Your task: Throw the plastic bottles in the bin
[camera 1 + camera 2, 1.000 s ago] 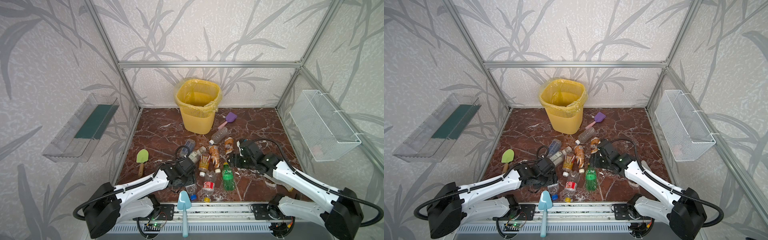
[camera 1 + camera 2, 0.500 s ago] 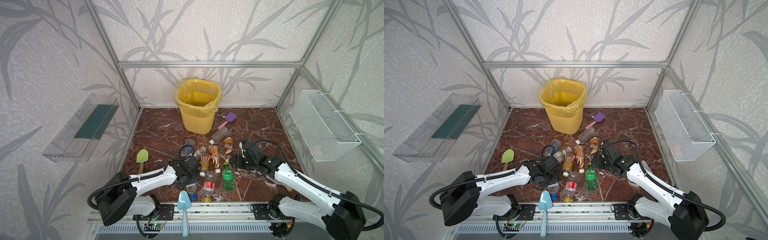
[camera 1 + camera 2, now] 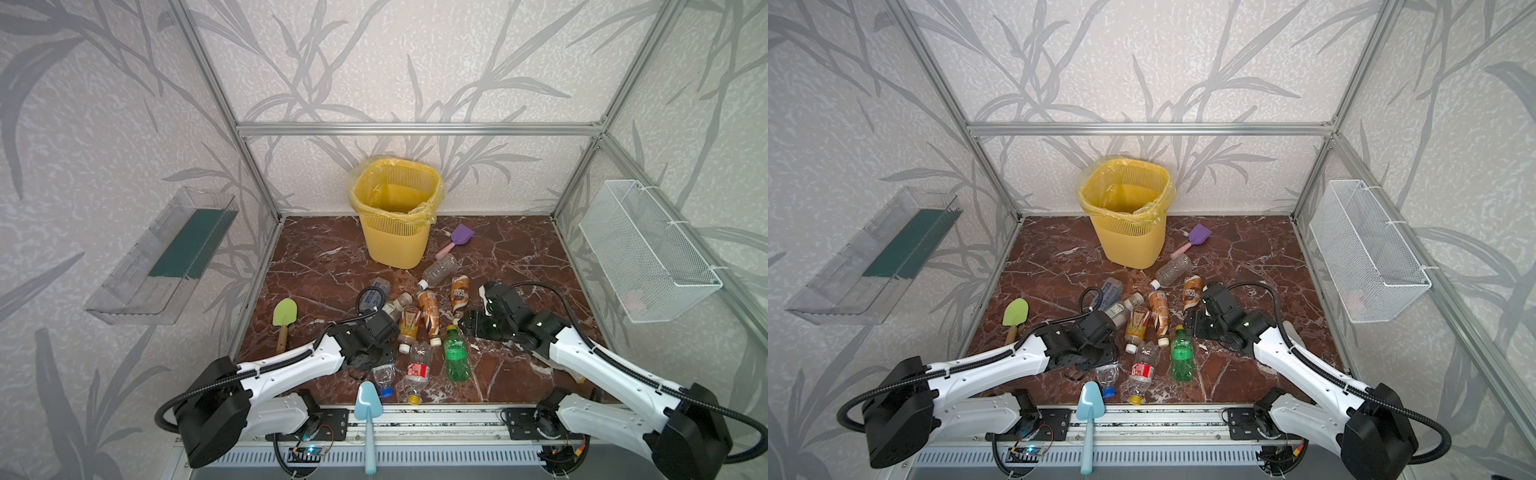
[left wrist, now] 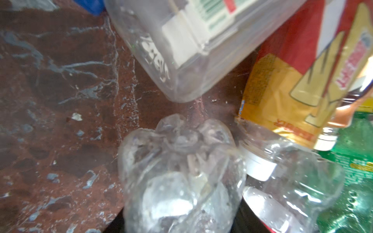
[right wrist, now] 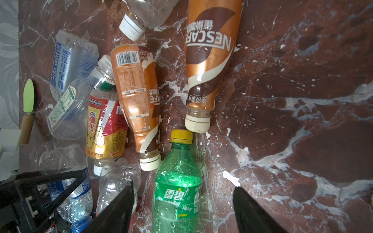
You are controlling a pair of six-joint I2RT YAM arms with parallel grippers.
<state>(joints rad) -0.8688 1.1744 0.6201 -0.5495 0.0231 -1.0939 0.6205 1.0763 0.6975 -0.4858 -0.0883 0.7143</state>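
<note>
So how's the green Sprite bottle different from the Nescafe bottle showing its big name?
The Sprite bottle is see-through green with a yellow cap; the Nescafe bottle is wrapped in brown-orange with a cream cap. The Sprite's cap points toward the bin, the Nescafe's away from it. Both lie flat on the floor.

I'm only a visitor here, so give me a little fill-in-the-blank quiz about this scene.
The bin at the back is ____.
The left hand grips a clear bottle with a ____ cap.
The right hand, hanging over the green bottle, is ____.
The shovel beside the bin is ____.
Answers: yellow, blue, open, purple.
</note>
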